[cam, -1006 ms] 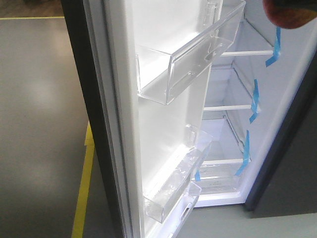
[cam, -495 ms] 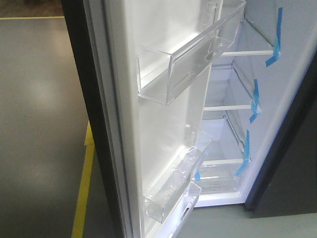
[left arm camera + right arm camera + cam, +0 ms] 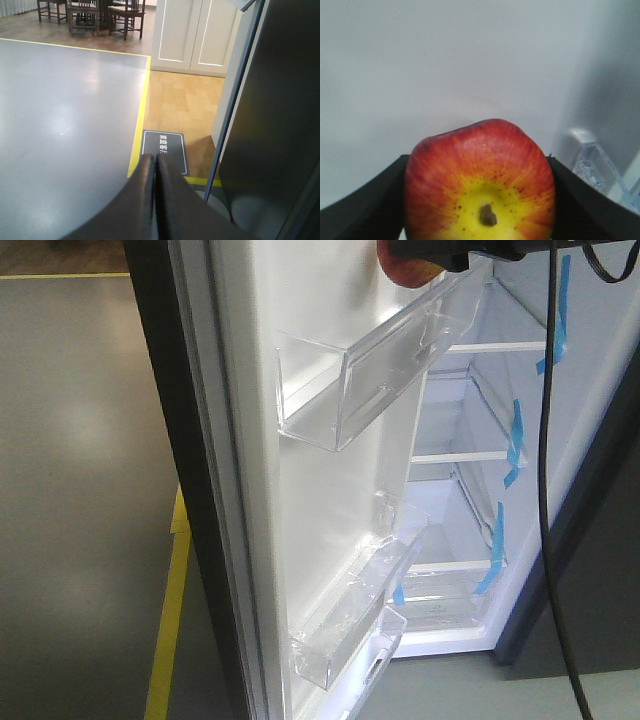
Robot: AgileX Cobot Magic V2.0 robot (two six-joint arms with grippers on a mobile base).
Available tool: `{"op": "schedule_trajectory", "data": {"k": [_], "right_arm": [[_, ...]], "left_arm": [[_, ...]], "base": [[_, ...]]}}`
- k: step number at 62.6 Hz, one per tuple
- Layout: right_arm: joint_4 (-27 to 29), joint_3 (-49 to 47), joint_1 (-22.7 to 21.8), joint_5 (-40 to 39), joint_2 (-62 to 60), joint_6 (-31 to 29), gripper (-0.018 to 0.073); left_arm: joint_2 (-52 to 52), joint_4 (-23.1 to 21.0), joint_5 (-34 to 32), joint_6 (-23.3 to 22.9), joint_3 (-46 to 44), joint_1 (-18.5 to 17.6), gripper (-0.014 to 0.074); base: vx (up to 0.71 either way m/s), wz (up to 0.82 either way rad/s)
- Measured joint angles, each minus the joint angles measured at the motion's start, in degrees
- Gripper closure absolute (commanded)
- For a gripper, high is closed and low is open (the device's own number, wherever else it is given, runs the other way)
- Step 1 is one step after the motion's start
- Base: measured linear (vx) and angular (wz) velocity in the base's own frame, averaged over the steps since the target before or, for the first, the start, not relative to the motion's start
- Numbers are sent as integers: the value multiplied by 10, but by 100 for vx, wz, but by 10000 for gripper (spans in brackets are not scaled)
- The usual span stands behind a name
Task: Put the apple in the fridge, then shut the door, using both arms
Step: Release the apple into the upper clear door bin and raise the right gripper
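R claw (image 3: 477, 160) clamped on apple (image 3: 480, 190) by top door bin (image 3: 370, 380), for placing; L claw (image 3: 156, 167) together, empty, awaiting door-close.

A: Where is there room?
B: In the open gaps between the fridge (image 3: 590, 370) shelves (image 3: 460, 456); the door (image 3: 320, 500) stands wide.
A: Obstacles?
B: The door's upper bin (image 3: 370, 380) juts out just under the apple (image 3: 405, 272); a black cable (image 3: 545, 490) hangs across the opening's right side.
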Motion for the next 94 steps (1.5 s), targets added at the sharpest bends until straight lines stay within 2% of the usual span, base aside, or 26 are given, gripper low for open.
{"op": "schedule_trajectory", "data": {"k": [6, 18, 25, 40, 49, 56, 60, 73, 94], "right_arm": [[1, 0, 0, -1, 0, 0, 372], [0, 0, 0, -1, 0, 0, 113], [0, 0, 0, -2, 0, 0, 16], [4, -2, 0, -34, 0, 0, -9], [5, -2, 0, -42, -1, 0, 26], [5, -2, 0, -42, -14, 0, 113], [5, -2, 0, -42, -28, 0, 204], [8, -3, 0, -6, -101, 2, 578], [-11, 0, 0, 111, -206, 22, 566]], "left_arm": [[0, 0, 0, 0, 0, 0, 603], [0, 0, 0, 0, 0, 0, 603], [0, 0, 0, 0, 0, 0, 603], [0, 0, 0, 0, 0, 0, 603], [0, 0, 0, 0, 0, 0, 603], [0, 0, 0, 0, 0, 0, 603], [0, 0, 0, 0, 0, 0, 603], [0, 0, 0, 0, 0, 0, 603], [0, 0, 0, 0, 0, 0, 603]], "base": [[0, 0], [0, 0], [0, 0], [0, 0], [0, 0], [0, 0], [0, 0], [0, 0], [0, 0]]}}
